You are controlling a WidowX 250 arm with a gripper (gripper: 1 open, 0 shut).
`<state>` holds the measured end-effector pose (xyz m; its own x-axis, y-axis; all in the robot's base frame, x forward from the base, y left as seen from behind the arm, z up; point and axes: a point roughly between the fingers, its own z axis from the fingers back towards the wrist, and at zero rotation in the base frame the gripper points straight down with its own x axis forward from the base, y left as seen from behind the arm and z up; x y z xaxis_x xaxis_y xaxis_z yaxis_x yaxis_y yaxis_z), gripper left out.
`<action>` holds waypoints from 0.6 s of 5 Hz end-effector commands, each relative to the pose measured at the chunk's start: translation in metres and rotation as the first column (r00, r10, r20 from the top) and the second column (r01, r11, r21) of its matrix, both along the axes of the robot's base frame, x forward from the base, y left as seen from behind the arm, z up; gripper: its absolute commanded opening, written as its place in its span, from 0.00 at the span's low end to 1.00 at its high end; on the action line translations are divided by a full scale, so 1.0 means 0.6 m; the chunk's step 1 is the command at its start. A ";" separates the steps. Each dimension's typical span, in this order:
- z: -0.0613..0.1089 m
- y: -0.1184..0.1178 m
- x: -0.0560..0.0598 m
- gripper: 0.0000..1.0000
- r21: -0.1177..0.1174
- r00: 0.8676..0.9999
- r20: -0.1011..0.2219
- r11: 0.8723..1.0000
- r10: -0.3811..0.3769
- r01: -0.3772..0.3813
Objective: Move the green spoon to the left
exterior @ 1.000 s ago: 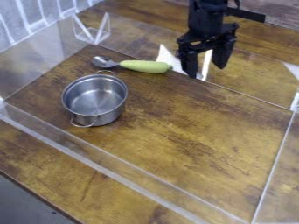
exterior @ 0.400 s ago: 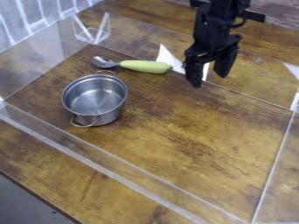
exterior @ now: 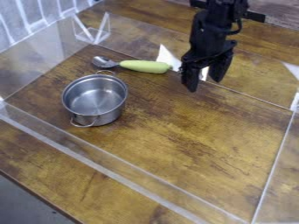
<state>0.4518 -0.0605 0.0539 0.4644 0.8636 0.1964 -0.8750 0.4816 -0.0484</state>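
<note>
The green spoon (exterior: pixel 136 65) lies flat on the wooden table near the back, its yellow-green handle pointing right and its silver bowl to the left. My gripper (exterior: pixel 202 80) hangs just right of the handle's end, pointing down, close above the wood. Its two black fingers (exterior: pixel 190 80) stand apart with nothing between them, so it is open. The gripper does not touch the spoon.
A round steel pot (exterior: pixel 94 97) stands left of centre, in front of the spoon. A low clear plastic wall (exterior: pixel 128 178) rings the wooden table (exterior: pixel 198 140). White paper (exterior: pixel 169 57) lies behind the spoon's handle, by the arm.
The gripper has shifted slightly and turned a little beside the spoon's handle, staying open. The spoon and pot have not moved.
</note>
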 end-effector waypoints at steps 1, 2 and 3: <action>0.037 0.018 0.008 1.00 0.013 0.998 0.051 0.999 0.042 -0.042; 0.045 0.035 0.008 1.00 0.021 0.995 0.049 0.996 0.084 -0.086; 0.046 0.053 0.013 1.00 0.021 0.996 0.043 0.996 0.081 -0.082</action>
<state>0.4503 -0.0376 0.0550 0.4133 0.8847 0.2157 -0.9049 0.4255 -0.0116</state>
